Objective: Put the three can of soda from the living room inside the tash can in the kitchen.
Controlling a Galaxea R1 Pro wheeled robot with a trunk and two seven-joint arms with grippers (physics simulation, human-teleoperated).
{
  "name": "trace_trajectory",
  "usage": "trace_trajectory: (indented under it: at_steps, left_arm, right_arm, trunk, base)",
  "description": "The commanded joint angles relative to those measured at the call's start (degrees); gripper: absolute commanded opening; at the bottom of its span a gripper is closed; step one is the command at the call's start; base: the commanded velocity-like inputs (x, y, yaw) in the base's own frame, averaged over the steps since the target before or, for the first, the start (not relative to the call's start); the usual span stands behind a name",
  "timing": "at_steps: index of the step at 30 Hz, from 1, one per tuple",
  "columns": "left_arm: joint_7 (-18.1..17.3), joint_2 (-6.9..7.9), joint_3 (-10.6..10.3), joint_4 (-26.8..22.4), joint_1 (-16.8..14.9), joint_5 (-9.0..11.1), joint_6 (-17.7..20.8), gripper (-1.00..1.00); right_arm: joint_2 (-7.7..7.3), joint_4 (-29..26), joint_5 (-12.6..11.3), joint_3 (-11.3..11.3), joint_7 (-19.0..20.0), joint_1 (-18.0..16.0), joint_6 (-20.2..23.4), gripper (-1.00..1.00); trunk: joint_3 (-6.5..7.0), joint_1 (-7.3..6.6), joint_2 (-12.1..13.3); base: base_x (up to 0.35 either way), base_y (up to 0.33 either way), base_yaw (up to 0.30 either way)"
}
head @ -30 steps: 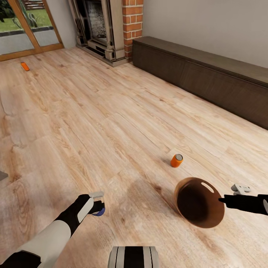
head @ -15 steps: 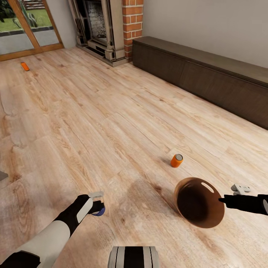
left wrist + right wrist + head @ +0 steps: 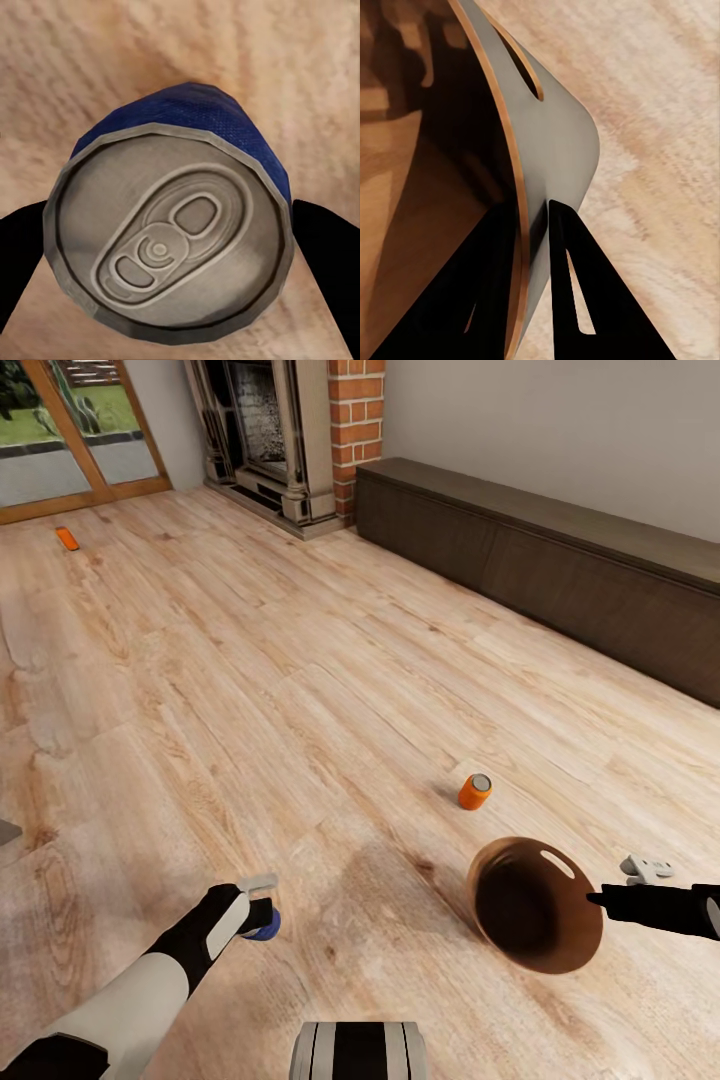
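On my head camera the trash can (image 3: 535, 905) hangs at four o'clock, mouth tipped toward me, brown inside and holding nothing, my right gripper (image 3: 597, 898) pinching its rim. An orange soda can (image 3: 474, 791) stands on the plank floor (image 3: 300, 690) just beyond it; another can (image 3: 67, 538) lies far off at eleven o'clock near the glass door (image 3: 60, 430). My left gripper (image 3: 262, 922) at seven o'clock holds a blue can (image 3: 266, 928). A long dark cabinet (image 3: 560, 570) lines the wall at two o'clock beside the brick fireplace (image 3: 300, 430); open floor between.

On the left wrist camera, the blue can's grey top fills the space between the fingers (image 3: 22, 255), which are closed on it.

On the right wrist camera, both fingers (image 3: 577, 292) clamp the can's wall below the hand slot (image 3: 521, 71).
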Motion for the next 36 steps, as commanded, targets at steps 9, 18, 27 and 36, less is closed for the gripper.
trace_trajectory:
  at_steps: [9, 18, 27, 36]
  left_arm:
    - [-2.28, -0.25, -0.12, -4.36, 1.82, -0.04, 0.15, -1.0]
    - [-2.32, -1.09, -0.03, -5.55, 2.76, 0.08, 0.37, -1.0]
    - [-0.64, -1.27, -0.16, -20.07, 6.9, 5.5, 4.44, -1.0]
    - [6.72, -3.26, -0.71, -41.09, 13.17, 9.13, 8.65, -1.0]
  right_arm:
    - [4.14, 3.93, 1.57, 0.58, -4.23, 0.01, 0.0, -1.0]
    - [4.14, 4.05, 1.57, 0.53, -4.23, -0.03, 0.0, -1.0]
    - [4.25, 4.3, 1.64, 0.71, -4.23, -0.08, 0.0, -1.0]
    - [4.36, 4.37, 1.66, 0.78, -4.23, -0.16, 0.0, -1.0]
  trunk:
    - [-0.01, 0.03, 0.01]
    - [1.98, -0.2, 0.13]
    - [3.98, -0.43, 0.25]
    - [5.97, -0.67, 0.37]
  base:
    - [0.0, 0.0, 0.0]
    - [0.0, 0.0, 0.0]
    - [0.0, 0.0, 0.0]
    - [0.0, 0.0, 0.0]
